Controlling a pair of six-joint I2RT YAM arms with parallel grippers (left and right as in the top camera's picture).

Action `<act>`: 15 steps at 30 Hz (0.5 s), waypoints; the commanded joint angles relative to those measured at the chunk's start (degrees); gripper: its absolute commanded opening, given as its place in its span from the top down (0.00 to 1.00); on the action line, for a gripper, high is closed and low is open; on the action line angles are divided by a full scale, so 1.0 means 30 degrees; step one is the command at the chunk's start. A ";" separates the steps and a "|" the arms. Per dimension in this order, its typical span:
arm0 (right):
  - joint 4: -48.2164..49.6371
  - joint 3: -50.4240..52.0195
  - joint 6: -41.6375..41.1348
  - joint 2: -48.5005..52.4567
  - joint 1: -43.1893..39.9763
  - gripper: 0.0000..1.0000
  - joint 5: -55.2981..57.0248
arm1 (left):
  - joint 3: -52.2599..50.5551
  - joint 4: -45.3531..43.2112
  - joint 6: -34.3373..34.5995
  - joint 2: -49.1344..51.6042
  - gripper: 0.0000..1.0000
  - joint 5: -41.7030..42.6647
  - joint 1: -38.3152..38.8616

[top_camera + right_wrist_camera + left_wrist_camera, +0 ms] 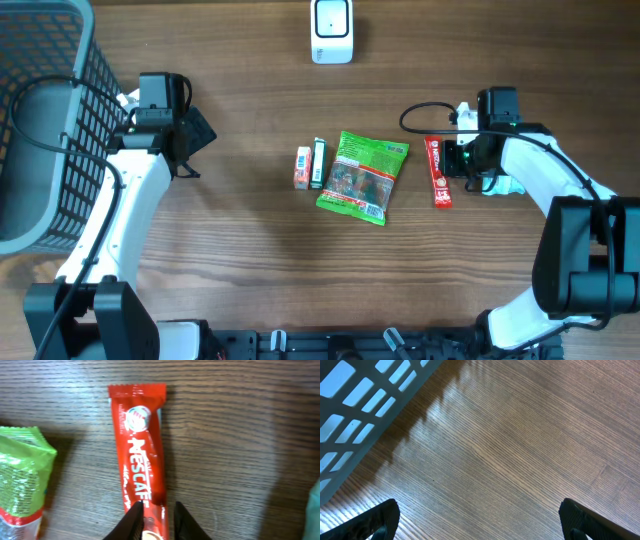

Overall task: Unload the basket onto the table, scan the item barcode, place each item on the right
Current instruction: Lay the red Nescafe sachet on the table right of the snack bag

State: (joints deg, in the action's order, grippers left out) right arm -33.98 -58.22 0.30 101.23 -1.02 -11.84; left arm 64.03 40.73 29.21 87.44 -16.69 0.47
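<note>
Right wrist view, item first: a red coffee stick (140, 460) lies flat on the table (250, 250), printed face up, its long side running away from the camera. No barcode shows on this face, so I take it to be on the underside or too small to read.

Right claw (159, 522): jaws drawn in narrow at the near end of the stick, one finger over it, the other off to its right. It is not yet a pinch on that end. The stick is not lifted. Gripping by the end would make sense to me, since it leaves most of the wrapper free to turn toward a reader.

Overhead, the stick sits at the right of a short row. A green bag (362, 177) is just beside it, apart. Two small packs (302, 167) stand side by side left of the bag.

White box (331, 30) at the far edge, centre: probably the scanner, well apart from the row. The stick will likely have to travel there.

Left claw (480, 527): jaws wide apart, nothing between them, hanging over bare wood beside a grey basket (40, 120). My guess is the basket waits for scanned goods.

Surface: brown wood grain, matte, level, with soft shadows under the basket. Of the room beyond the table, nothing shows.
</note>
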 commanded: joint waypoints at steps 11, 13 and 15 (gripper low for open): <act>0.1406 0.2346 0.0182 -0.0466 0.0007 0.71 -0.0525 | 0.0015 -0.0051 -0.0160 0.0095 0.00 -0.0248 -0.0073; 0.0670 0.1741 -0.0568 -0.0590 0.0007 0.72 -0.0532 | 0.0015 -0.0051 -0.0160 0.0095 0.00 -0.0248 -0.0073; 0.0124 0.1275 -0.0801 -0.0794 0.0015 0.70 -0.0612 | 0.0015 -0.0051 -0.0160 0.0095 0.00 -0.0248 -0.0073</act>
State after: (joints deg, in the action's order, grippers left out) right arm -31.97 -52.75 -0.40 99.72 -0.97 -13.89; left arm 64.03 40.73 29.21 87.44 -16.67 0.47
